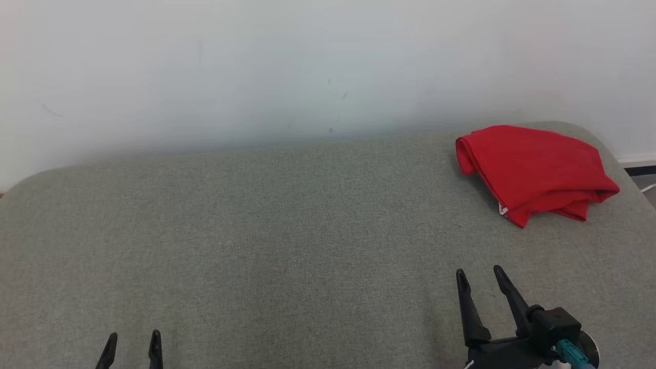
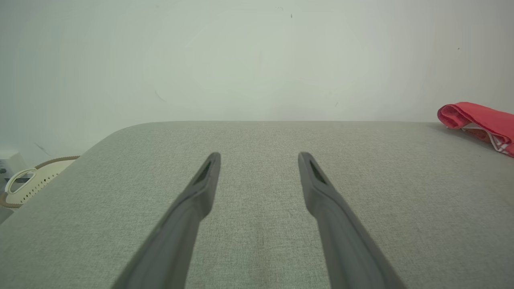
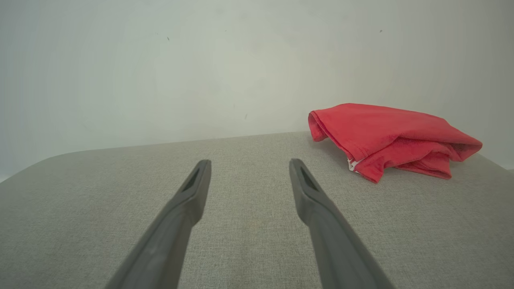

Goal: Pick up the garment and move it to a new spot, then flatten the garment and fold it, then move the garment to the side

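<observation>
Garment: a red cloth garment (image 1: pixel 535 171) lies in the upper right of the head view, on the far right corner of the table and close to the wall. It is a loose, doubled-over heap with a rolled edge on its left and a small white label (image 1: pixel 503 208) at its lower hem.
Surface: a grey fabric-covered table (image 1: pixel 287 230) with rounded corners spans the frame, and its wide middle would suit spreading cloth flat.
Left gripper: the left gripper (image 1: pixel 134 334) shows at the lower left edge, fingers apart and holding nothing, well apart from the garment. In its wrist view the dark fingers (image 2: pixel 200 188) point across grey fabric, and the garment peeks in at the right edge.
Right gripper: the right gripper (image 1: pixel 478 270) sits at the lower right, fingers apart and empty, below the garment with a stretch of table between. In its wrist view the garment lies up and to the right of the fingers (image 3: pixel 188 192).
Reason for pose: both grippers sit low and spread wide, which looks like a ready or rest stance. The right one is nearer, so it seems the natural arm to reach the cloth.
Stage: nothing touches the heap. Whether it awaits pickup or is already set aside cannot be told.
Background: a pale wall (image 1: pixel 256 66) stands behind, and a cream perforated basket (image 2: pixel 28 184) sits past the table at the left of the left wrist view.
</observation>
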Robot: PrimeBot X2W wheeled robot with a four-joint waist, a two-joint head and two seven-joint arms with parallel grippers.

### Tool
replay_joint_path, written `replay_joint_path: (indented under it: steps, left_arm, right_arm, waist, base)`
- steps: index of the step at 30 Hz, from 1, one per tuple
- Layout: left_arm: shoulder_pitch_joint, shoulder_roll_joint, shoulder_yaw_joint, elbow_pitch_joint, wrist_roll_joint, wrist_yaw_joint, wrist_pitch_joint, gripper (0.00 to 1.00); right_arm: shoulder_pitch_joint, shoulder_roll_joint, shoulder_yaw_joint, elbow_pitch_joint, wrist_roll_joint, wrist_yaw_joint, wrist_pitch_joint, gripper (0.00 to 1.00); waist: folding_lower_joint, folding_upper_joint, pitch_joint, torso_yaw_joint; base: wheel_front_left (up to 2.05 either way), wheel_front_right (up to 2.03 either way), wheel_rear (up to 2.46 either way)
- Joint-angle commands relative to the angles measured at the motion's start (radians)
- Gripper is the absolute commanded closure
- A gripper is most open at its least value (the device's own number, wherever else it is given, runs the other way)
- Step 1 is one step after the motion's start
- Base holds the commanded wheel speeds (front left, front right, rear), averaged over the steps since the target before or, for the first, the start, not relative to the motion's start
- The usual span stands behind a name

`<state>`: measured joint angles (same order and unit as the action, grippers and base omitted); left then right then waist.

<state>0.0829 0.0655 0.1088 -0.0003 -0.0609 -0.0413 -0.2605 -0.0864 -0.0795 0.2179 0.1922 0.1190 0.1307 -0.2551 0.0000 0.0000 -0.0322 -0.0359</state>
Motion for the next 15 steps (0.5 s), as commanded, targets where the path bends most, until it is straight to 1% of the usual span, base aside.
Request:
replay_joint_path:
  steps: [1,4,7,15]
  left_arm:
    - [0.005,0.006,0.000,0.003,0.005,0.000,-0.004,0.00]
    - [-0.002,0.006,0.001,0.005,0.004,0.000,-0.004,0.00]
    - [-0.004,0.004,0.013,0.008,-0.001,0.015,-0.004,0.00]
    - [0.000,0.003,0.032,0.006,-0.013,0.021,-0.004,0.00]
  right_arm:
    - [0.010,0.003,0.003,-0.001,-0.004,0.000,0.001,0.00]
    - [0.011,0.004,0.003,-0.004,-0.003,0.000,0.005,0.00]
    - [0.013,0.005,0.000,-0.005,-0.002,0.000,0.005,0.00]
    - [0.013,0.006,-0.002,-0.003,0.003,0.000,0.004,0.00]
  waist:
    - [0.0000,0.0000,0.000,-0.001]
    - [0.0000,0.0000,0.001,0.000]
    - [0.0000,0.0000,0.002,0.000]
    - [0.0000,0.0000,-0.001,0.000]
  base:
    - [0.00,0.00,0.00]
    - [0.00,0.00,0.00]
    - [0.00,0.00,0.00]
    - [0.00,0.00,0.00]
